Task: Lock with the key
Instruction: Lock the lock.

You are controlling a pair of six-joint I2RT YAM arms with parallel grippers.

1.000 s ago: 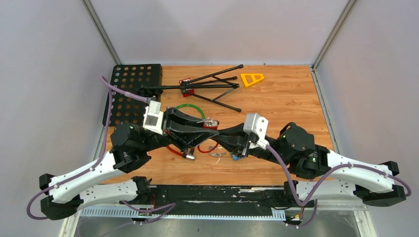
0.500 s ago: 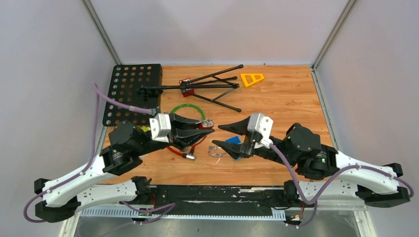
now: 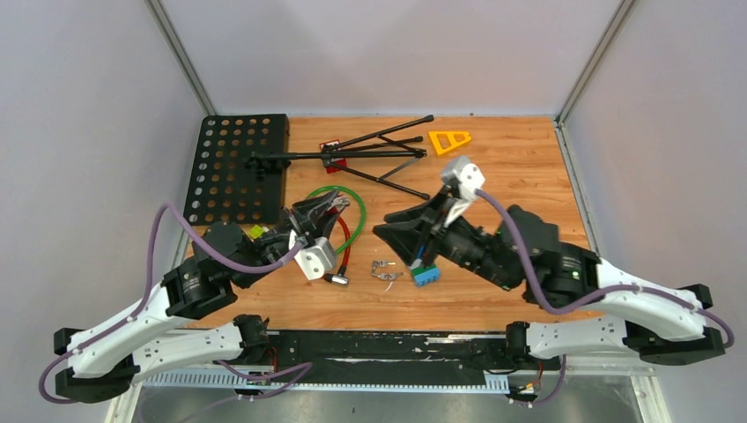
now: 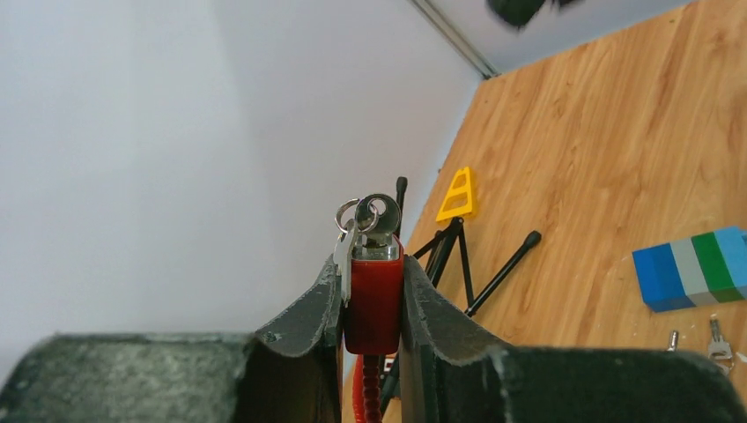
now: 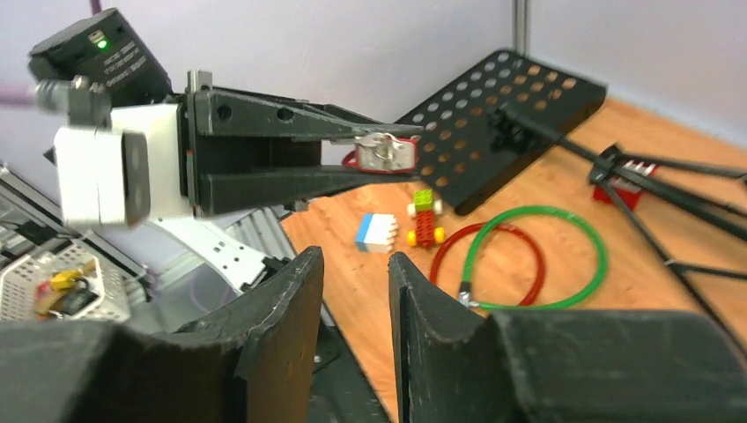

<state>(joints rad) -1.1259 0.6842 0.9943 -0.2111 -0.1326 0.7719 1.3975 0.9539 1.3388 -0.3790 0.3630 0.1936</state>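
My left gripper (image 4: pixel 372 275) is shut on the red lock body (image 4: pixel 374 300), which stands upright between its fingers above the table. A silver key (image 4: pixel 379 214) with a ring sits in the top of the lock, and the red cable (image 4: pixel 365 392) hangs below it. In the top view the left gripper (image 3: pixel 328 208) is over the green cable ring (image 3: pixel 362 214). My right gripper (image 3: pixel 385 227) is open and empty, a short way to the right of the lock. From the right wrist view, its fingers (image 5: pixel 401 273) point at the held lock (image 5: pixel 380 152).
Loose keys (image 3: pixel 384 271) and a blue, grey and green block (image 3: pixel 426 275) lie near the front middle. A black folding stand (image 3: pixel 352 154), a yellow triangle (image 3: pixel 449 140) and a black perforated plate (image 3: pixel 233 167) are at the back. A small toy car (image 5: pixel 425 222) sits near the cables.
The right gripper has opened. The left arm has turned its wrist and pulled left, still holding the lock.
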